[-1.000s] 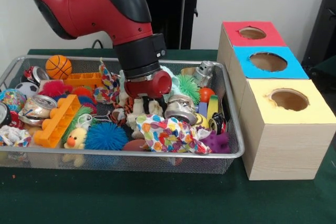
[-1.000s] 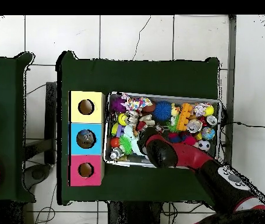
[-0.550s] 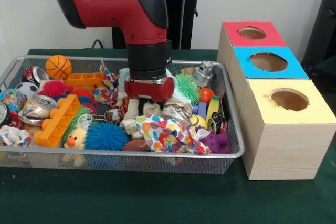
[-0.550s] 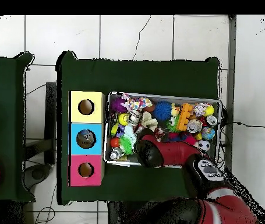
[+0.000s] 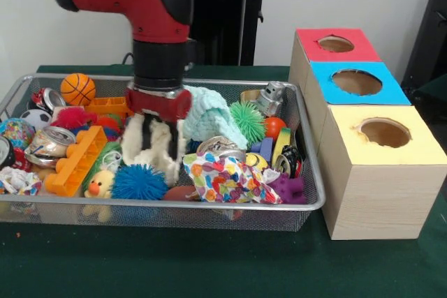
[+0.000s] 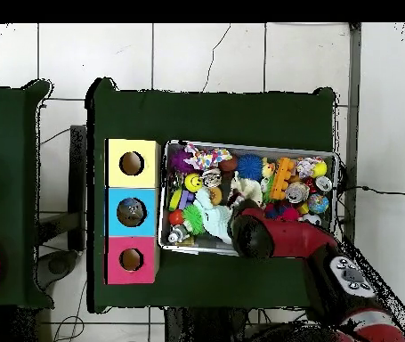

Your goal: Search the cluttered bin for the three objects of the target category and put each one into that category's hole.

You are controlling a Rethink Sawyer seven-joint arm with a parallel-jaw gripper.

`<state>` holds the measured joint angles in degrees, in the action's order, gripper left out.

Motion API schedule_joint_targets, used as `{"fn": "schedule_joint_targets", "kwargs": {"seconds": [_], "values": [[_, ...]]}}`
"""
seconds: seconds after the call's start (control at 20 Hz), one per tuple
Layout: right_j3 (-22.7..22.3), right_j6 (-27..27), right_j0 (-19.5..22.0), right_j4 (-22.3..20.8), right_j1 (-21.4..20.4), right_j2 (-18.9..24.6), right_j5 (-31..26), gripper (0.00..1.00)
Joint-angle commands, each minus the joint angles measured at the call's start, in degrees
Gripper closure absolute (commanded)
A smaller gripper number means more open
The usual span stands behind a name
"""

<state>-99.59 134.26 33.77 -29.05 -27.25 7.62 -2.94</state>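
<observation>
My gripper (image 5: 155, 134) hangs over the middle-left of the wire mesh bin (image 5: 174, 206), open, its dark fingers down at a soft cream piece. The piece lies in the bin around the fingers, its lower end near a blue spiky ball (image 5: 140, 181). In the overhead view the arm (image 6: 268, 236) covers the gripper, and the cream piece (image 6: 241, 189) shows just past the wrist. Three boxes stand beside the bin, with a red-topped hole (image 5: 335, 43), a blue-topped hole (image 5: 356, 82) and a yellow-topped hole (image 5: 384, 132).
The bin is crowded: an orange basketball (image 5: 77, 88), an orange brick (image 5: 75, 160), a crushed can (image 5: 49, 144), a mint knitted piece (image 5: 208, 116), a green spiky ball (image 5: 248, 118), a colourful crumpled cloth (image 5: 227, 178), a purple toy (image 5: 290, 190) and a small robot figure (image 5: 271, 97).
The arm has swung toward the picture's left in the front view, and the open gripper is now down at the soft cream piece. The mint knitted piece and a can are uncovered.
</observation>
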Motion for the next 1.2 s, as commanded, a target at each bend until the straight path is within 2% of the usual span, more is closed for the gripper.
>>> {"fn": "schedule_joint_targets", "kwargs": {"seconds": [0.05,0.25,0.35,0.75,1.2], "values": [[-5.87,-7.34,7.67,1.22,-7.39,7.38,-14.59,0.0],[-7.84,-8.06,12.13,1.85,-8.71,13.44,-16.64,0.0],[-8.09,-7.11,12.73,1.76,-8.5,14.76,-16.42,0.0],[-10.1,-3.4,10.64,2.37,-12.14,15.34,-17.26,0.0],[-10.2,-2.49,10.06,1.96,-13.01,16.87,-14.67,0.0]]}}
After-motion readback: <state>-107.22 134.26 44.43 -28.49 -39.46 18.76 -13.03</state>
